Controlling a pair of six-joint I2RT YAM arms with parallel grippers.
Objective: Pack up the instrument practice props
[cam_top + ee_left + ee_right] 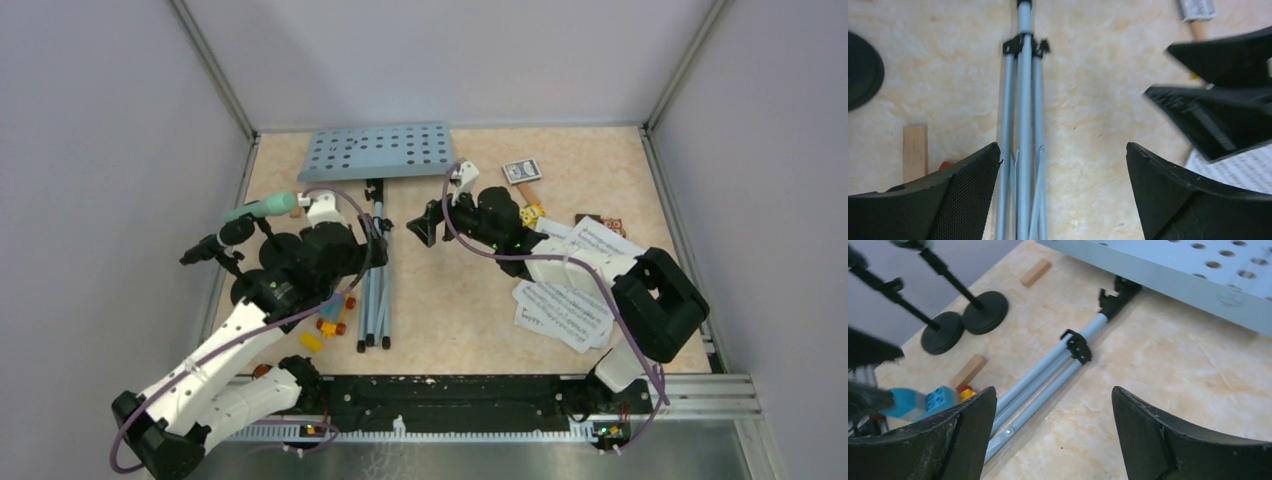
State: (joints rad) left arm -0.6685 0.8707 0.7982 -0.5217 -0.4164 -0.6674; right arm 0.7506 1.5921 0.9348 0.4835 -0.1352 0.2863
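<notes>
Fingers of the left gripper [1063, 150] and right gripper [1053, 390] stand spread and empty near the silver tripod pole [375, 290]. It lies folded flat on the table [450, 300], joined to the pale-blue music desk [380, 150]. Sheet-music pages [565, 310] lie loose at right and microphones [262, 208] sit in mic holders [985, 312] at left, so seemingly nothing is packed yet.

I'm seeing the table [450, 310] carrying the music stand [380, 152] at centre, sheet-music pages [562, 312] lying right, bricks [312, 341] lower left.
</notes>
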